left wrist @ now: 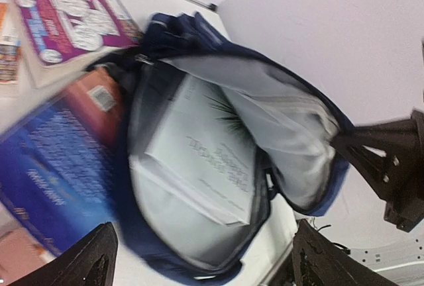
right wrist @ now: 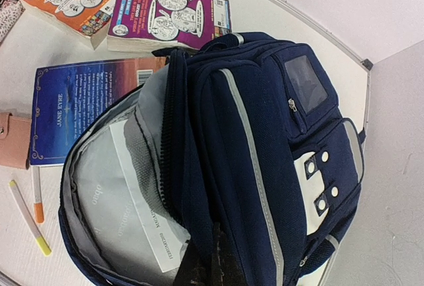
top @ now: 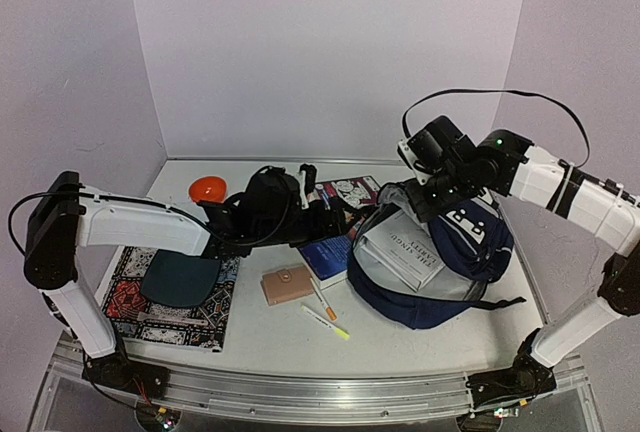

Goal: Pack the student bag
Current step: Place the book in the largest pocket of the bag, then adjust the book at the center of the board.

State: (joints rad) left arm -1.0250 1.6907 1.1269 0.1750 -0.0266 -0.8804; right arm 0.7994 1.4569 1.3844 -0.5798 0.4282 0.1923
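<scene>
On the table (top: 270, 340), right claw (top: 432, 200) is clamped on the student bag (top: 482, 252); left claw (left wrist: 209, 266), spread apart, should squarely grip the blue book (right wrist: 73, 110) beside it.

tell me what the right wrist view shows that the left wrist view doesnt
Only right wrist: an orange-tipped marker pen and a yellow-tipped one, plus the navy-blue fabric backpack's white buckle patches. Only left wrist: the left gripper's open black fingers and the right gripper at the backpack's rim. Both: the backpack's open mouth holding a white book, the blue Jane Eyre paperback.
</scene>
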